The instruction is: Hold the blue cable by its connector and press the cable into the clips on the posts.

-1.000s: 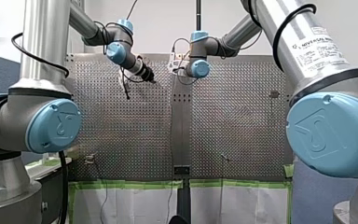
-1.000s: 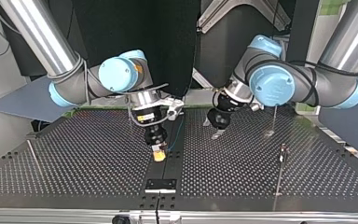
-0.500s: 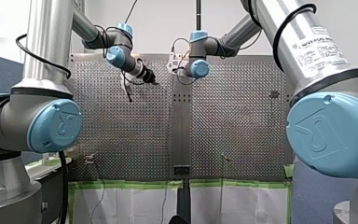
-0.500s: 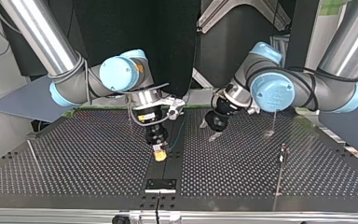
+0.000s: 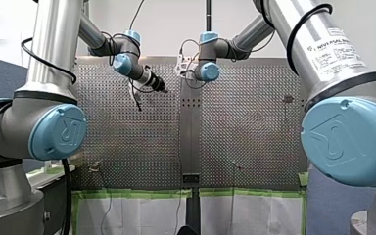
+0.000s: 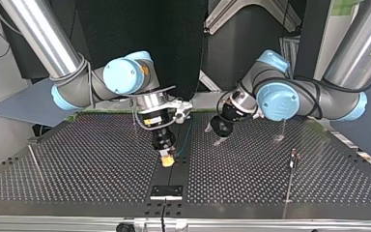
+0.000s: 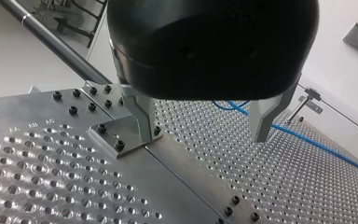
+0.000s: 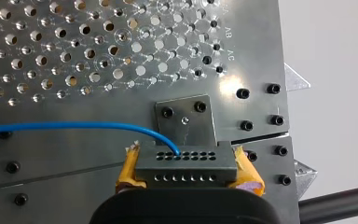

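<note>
Metal rod on the perforated table at the top view's left. Next along, right gripper pointing down at the table's centre strip, yellow pads pinched tight on the dark connector, one pad on each side of it. Blue cable leaving the connector's upper row of holes, curving past the edge of a small bolted plate, then running low across the table away from the gripper. Same cable in the top view as a thin blue line between the two grippers. Further right, left gripper tilted over the table, near the right one but apart from it. Black body, metal fingers spread wide, nothing between them, clear of the cable. Beyond those fingers, in the left wrist view, cable stretched along the table beside a post. Whether seated in its clip, cannot tell. At the top view's right, two thin posts, well apart from both grippers.
</note>
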Tool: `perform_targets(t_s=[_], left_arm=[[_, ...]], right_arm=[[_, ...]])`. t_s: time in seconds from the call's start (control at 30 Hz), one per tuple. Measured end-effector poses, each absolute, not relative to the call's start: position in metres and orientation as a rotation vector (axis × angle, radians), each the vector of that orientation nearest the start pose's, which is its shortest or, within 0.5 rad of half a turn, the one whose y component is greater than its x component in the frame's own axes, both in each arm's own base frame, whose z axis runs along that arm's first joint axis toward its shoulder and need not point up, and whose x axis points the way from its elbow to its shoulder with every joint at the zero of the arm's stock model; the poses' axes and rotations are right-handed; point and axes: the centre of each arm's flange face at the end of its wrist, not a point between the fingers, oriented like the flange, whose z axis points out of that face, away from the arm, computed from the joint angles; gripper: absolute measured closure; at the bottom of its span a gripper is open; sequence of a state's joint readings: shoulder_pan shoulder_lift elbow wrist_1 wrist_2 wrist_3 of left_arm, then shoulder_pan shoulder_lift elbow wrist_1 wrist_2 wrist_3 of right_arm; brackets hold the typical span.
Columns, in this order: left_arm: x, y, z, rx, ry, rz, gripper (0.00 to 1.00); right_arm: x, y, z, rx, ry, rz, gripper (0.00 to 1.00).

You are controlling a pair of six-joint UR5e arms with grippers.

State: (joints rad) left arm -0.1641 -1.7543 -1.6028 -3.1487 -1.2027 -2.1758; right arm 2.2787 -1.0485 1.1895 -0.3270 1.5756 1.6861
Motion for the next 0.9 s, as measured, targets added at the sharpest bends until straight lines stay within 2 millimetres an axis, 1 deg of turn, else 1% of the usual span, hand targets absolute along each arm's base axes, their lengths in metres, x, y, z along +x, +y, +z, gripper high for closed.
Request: perform_targets(t_s=[0.27, 0.4, 0.9], left_arm=[[0.499, -0.253, 0.378, -0.144, 1.844, -0.907, 0.00], [0.501, -0.255, 0.380, -0.146, 1.829, -0.944, 0.00], [0.498, -0.260, 0.379, -0.151, 1.836, -0.979, 0.00]], right_arm=[[0.568, -0.456, 0.397, 1.516, -0.804, 1.922, 1.00], [0.569, -0.452, 0.400, 1.522, -0.800, 1.924, 1.00], [0.571, -0.447, 0.403, 1.526, -0.794, 1.928, 1.00]])
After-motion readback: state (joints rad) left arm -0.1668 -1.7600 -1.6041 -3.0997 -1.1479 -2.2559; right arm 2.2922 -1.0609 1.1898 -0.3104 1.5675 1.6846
